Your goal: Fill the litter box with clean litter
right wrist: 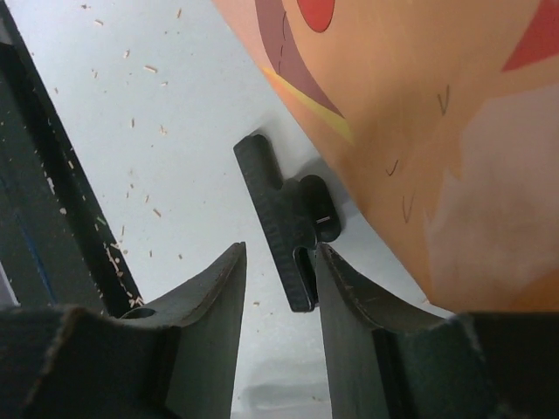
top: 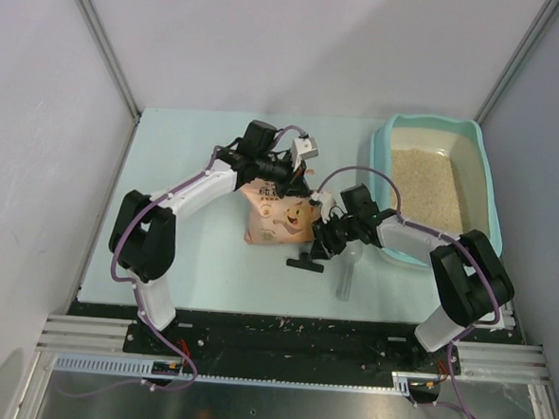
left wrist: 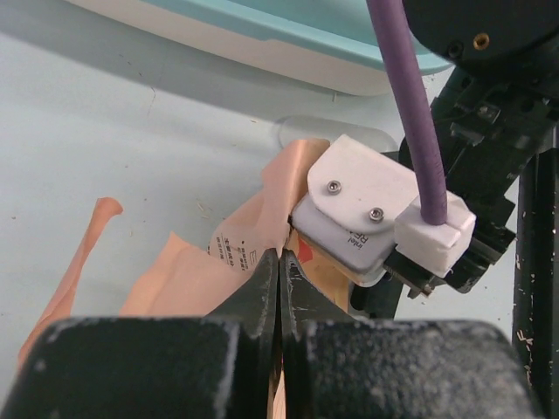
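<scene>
Teal box [top: 432,122] at far right of surface [top: 187,166]; beige litter [top: 428,185] spread over its floor. Peach bag [top: 274,219] at centre, left of box, apart from it. Left tool [left wrist: 279,257] closed, pinching bag's thin upper edge. Right tool [right wrist: 279,250] open, low over surface just right of bag, jaws either side of one end of black clip [right wrist: 278,205], not clamped on it. Clear scoop [top: 347,275] lying on surface, near side of right tool, close to box's near end.

Top external: looking down from high above on the whole table [top: 179,146];
Left wrist: peering close at the bag [left wrist: 175,279];
Right wrist: sharing that bag, close
</scene>
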Controlling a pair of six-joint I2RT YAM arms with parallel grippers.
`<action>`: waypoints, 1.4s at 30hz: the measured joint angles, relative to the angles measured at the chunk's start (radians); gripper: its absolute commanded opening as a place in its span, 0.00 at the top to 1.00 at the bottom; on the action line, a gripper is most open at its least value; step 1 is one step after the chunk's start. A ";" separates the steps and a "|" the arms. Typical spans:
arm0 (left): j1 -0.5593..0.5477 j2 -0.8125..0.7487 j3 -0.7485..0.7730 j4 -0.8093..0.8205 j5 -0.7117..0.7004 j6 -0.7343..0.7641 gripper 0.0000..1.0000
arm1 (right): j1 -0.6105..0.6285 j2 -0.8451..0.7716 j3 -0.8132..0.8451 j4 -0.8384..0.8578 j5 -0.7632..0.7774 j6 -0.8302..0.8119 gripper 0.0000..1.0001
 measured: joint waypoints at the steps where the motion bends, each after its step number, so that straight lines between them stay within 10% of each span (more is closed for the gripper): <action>1: 0.001 0.000 0.000 0.000 -0.002 -0.004 1.00 | 0.005 0.000 -0.014 0.022 0.009 0.014 0.57; 15: 0.014 0.005 0.000 0.004 -0.011 -0.023 1.00 | 0.026 0.064 -0.078 0.206 0.049 0.080 0.58; 19: 0.017 0.012 0.001 0.011 -0.010 -0.031 1.00 | 0.026 0.083 -0.078 0.240 0.045 0.087 0.88; 24: 0.020 0.014 0.002 0.015 -0.005 -0.041 1.00 | 0.012 0.077 -0.078 0.240 -0.039 0.102 1.00; 42: 0.021 0.012 -0.026 0.033 0.052 -0.045 1.00 | -0.138 -0.324 0.210 -0.288 -0.151 -0.292 1.00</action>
